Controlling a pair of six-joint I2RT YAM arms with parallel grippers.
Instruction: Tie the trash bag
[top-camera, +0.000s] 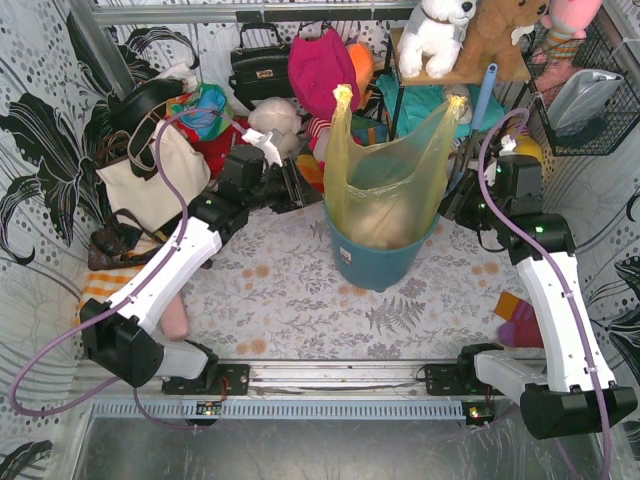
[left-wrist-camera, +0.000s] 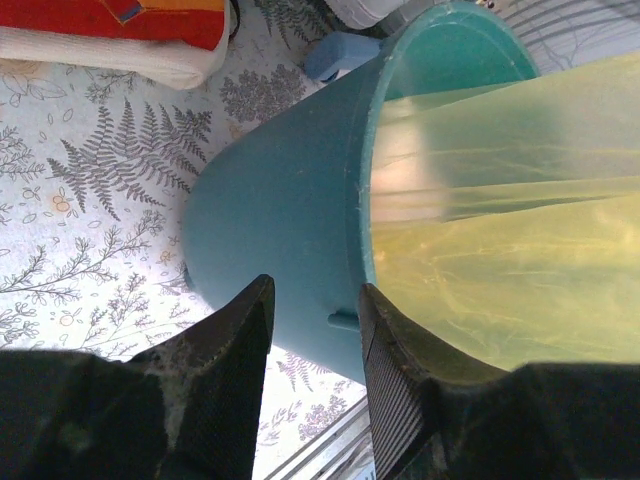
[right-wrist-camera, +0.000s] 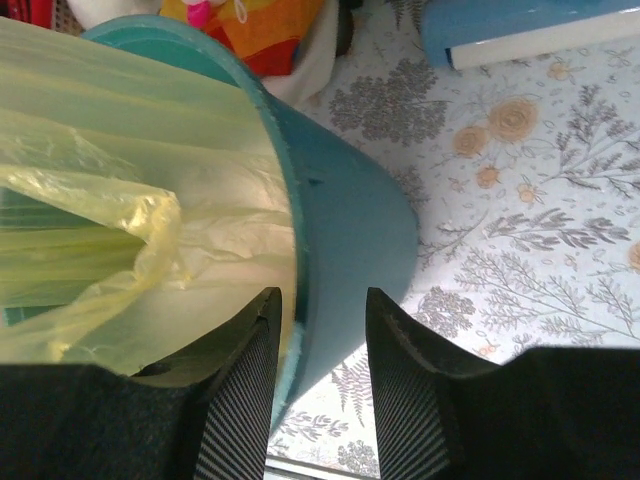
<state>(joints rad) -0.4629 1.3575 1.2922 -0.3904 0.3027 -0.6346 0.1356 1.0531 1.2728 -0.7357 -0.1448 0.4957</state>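
The left pincer (left-wrist-camera: 315, 295) is open: its two fingers stand apart and nothing is between them. The right pincer (right-wrist-camera: 322, 300) is the same (a moderate gap, not the widest). Neither one touches the plastic.

In the view from above, the left pincer is at 9 o'clock of the teal bin (top-camera: 375, 262) and the right one is at 3 o'clock. Both are up near the rim, beside the bin wall. The trash bag (top-camera: 385, 185) sits inside this bin, near the middle of the counter (top-camera: 290, 300). Its mouth rises in two points, the left corner (top-camera: 343, 100) at 11 o'clock and the right corner (top-camera: 455, 103) at 1 o'clock.

The step in hand, I judge, is to take one corner in each pincer. To do it well, each pincer should go up from the wall and close on the bunched plastic just under the tip. The flat film below is thin and will probably slip or tear. After that the corners can go together over the middle of the bin, pulled gently, because the bin looks light and may tip.

I count one trash bag, one bin, two raised corners, and two pincers of two fingers each.
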